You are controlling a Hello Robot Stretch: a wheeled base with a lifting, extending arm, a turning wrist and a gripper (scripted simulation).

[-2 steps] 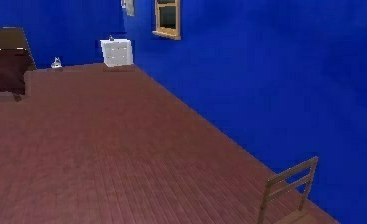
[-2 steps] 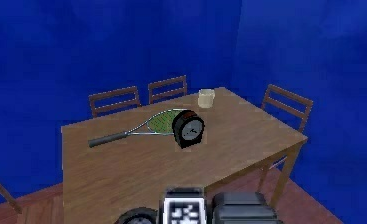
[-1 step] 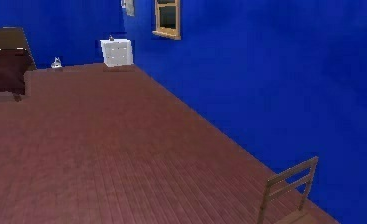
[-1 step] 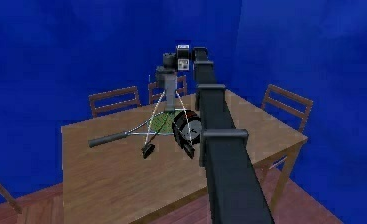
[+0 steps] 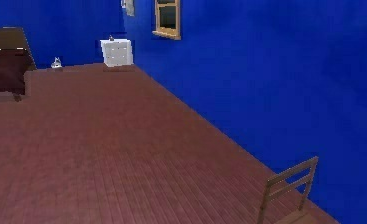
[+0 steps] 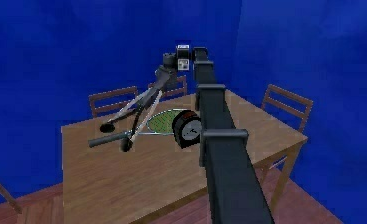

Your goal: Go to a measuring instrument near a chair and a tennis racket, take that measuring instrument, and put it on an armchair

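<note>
The arm (image 6: 229, 160) reaches out from the bottom edge of the arm side view over a wooden counter (image 6: 111, 178). Just left of the arm, on the counter top, is a round dark case with a pale hub, most likely the measuring instrument (image 6: 186, 129), a tape measure by its shape. A tennis racket (image 6: 141, 126) lies touching or just beside it, head toward the case and handle running out to the left.

The tool (image 6: 141, 108) slants down from the wrist toward the racket's handle. Its far end sits against things on the counter, so I cannot tell whether it holds anything or how its fingers stand.

I judge this the reaching step of the pick-up. The next move calls for bringing the tool's tip rightward onto the case, clear of the racket frame.

The case reads as a disc with its face toward the camera and no marked long axis. Which way its tape mouth points is too small to tell.

A chair (image 6: 115, 100) stands at the counter's far edge and another chair (image 6: 288, 104) at its right.
</note>
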